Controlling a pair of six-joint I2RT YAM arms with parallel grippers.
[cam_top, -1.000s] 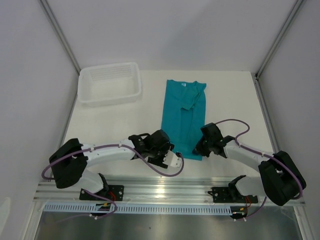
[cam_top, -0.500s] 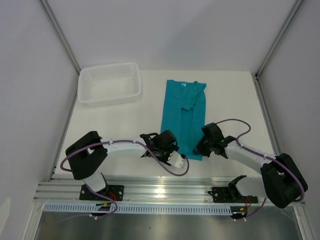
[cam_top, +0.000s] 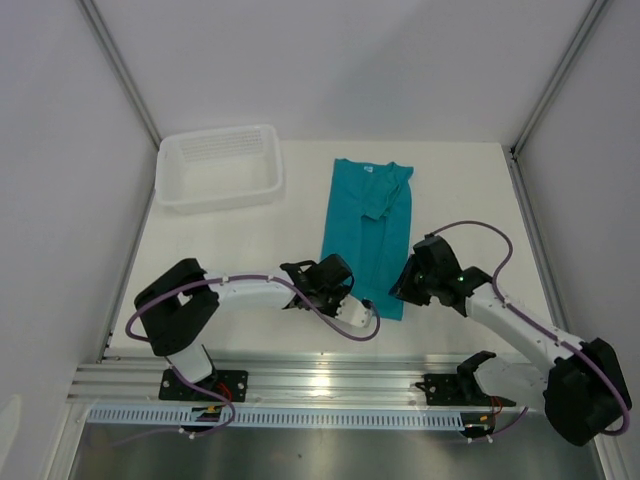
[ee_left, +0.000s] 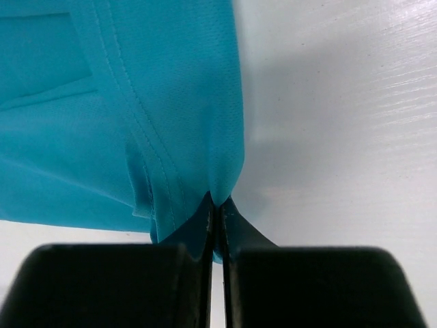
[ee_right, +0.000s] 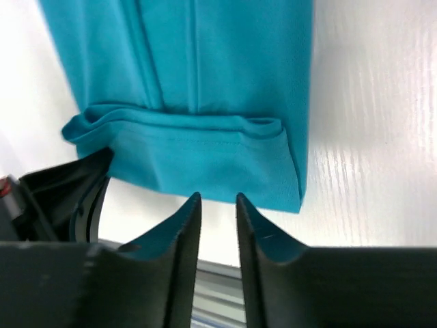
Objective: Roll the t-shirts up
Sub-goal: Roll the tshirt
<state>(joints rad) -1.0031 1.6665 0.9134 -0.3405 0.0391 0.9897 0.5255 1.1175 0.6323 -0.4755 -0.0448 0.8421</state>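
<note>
The teal t-shirt (cam_top: pixel 366 222) lies folded into a long strip on the white table, neck end far. Its near end is turned over in a narrow fold (ee_right: pixel 198 154). My left gripper (cam_top: pixel 351 297) is at the strip's near left corner. In the left wrist view the left gripper (ee_left: pixel 217 203) is shut on the hem of the t-shirt (ee_left: pixel 171 102). My right gripper (cam_top: pixel 403 291) sits at the near right corner. In the right wrist view the right gripper (ee_right: pixel 218 198) is open, just short of the edge of the t-shirt (ee_right: pixel 205 82), with nothing between its fingers.
A white plastic tray (cam_top: pixel 218 165) stands at the far left of the table. The metal rail (cam_top: pixel 330 380) with both arm bases runs along the near edge. Grey walls close in on both sides. The left gripper's black body (ee_right: pixel 75 198) shows beside the right one.
My left gripper came down at the shirt's near left corner and shut on the hem. My right gripper let go of the cloth and opened, its arm swinging slightly right.
</note>
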